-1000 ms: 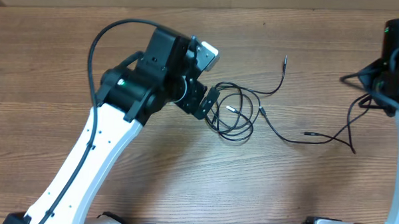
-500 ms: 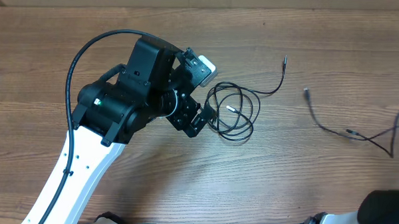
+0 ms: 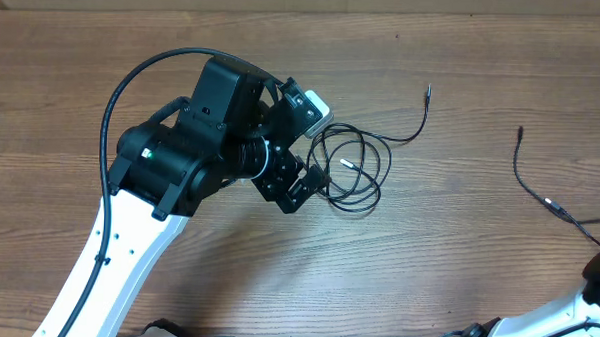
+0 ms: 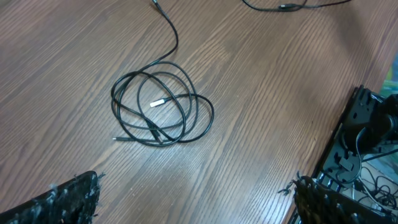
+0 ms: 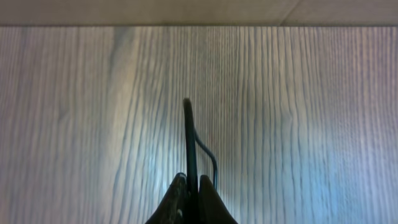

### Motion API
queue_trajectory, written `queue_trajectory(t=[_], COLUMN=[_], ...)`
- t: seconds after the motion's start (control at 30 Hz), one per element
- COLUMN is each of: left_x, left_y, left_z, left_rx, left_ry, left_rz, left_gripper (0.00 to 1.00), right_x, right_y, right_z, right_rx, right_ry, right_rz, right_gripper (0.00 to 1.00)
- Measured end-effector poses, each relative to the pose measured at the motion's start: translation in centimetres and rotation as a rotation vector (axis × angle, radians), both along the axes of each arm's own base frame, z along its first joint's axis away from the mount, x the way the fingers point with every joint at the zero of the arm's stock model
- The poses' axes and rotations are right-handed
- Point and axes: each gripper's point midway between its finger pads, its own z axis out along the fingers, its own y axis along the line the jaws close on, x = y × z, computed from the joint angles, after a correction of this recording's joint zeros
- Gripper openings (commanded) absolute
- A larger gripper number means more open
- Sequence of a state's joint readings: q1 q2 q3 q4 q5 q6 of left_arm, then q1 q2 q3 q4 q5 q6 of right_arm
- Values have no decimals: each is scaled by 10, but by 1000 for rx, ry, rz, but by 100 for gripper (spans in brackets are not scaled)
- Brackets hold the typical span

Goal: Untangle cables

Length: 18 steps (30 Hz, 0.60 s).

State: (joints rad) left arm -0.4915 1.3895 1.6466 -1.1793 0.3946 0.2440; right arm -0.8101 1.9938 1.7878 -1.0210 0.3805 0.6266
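**While one cord is clear of the pile, the knotty bit isn't sorted**

As far as I can judge, this untangling job is roughly halfway. The right pincer [image 5: 193, 186] is pinched tight on a loose cord [image 3: 534, 187]. In its own camera you can see a thin black line poking up from between the closed fingers. From above, that cord trails away from the right pincer across the tabletop [image 3: 185, 24] in an open wiggle. It's well apart from everything else and crosses only itself, so I'd call that piece done.

What's left is the coiled bundle [image 4: 161, 112]. It sits just ahead of the left pincer [image 4: 196, 202], which is spread as wide as it goes and holding nothing. In the wrist view the loops lie ahead of the gap between its two fingers, not touching either. The bundle is several overlapping rings with a pale plug tip [image 4: 158, 102] in the middle, and one tail runs off on the side away from the pincer.

Honestly can't tell if that pile is one cord wound on itself or two wrapped together. Either way the loops need pulling out flat, and my guess is the open left pincer is lined up to go in for it.
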Motion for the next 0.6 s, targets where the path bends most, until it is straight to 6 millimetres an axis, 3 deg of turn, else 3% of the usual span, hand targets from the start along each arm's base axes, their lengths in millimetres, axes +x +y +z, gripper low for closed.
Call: queue_trajectory(t=[0.07, 0.13, 0.2, 0.27, 0.5, 0.57, 0.6], left_x=[-1, -1, -1, -2, -3, -3, -4], left_y=[-1, -1, -2, -2, -3, -3, -2], left_z=[0, 1, 1, 1, 1, 1, 0], left_rx=[-3, -4, -4, -4, -9, -9, -7], left_ry=[0, -3, -6, -8, -4, -1, 6], left_rz=[-6, -14, -21, -24, -29, -31, -31], left_gripper=[100, 100, 100, 100, 100, 100, 100], right_x=[-1, -4, -7, -8, -3, -1, 11], right_y=[-11, -17, -22, -22, -4, 3, 7], right_z=[-15, -32, -46, -54, -64, -63, -52], right_rx=[4, 26, 46, 67, 199, 234, 249], right_ry=[0, 16, 20, 21, -4, -11, -56], right_rz=[-19, -30, -44, -43, 81, 118, 181], right_gripper=[21, 36, 78, 100, 100, 100, 100])
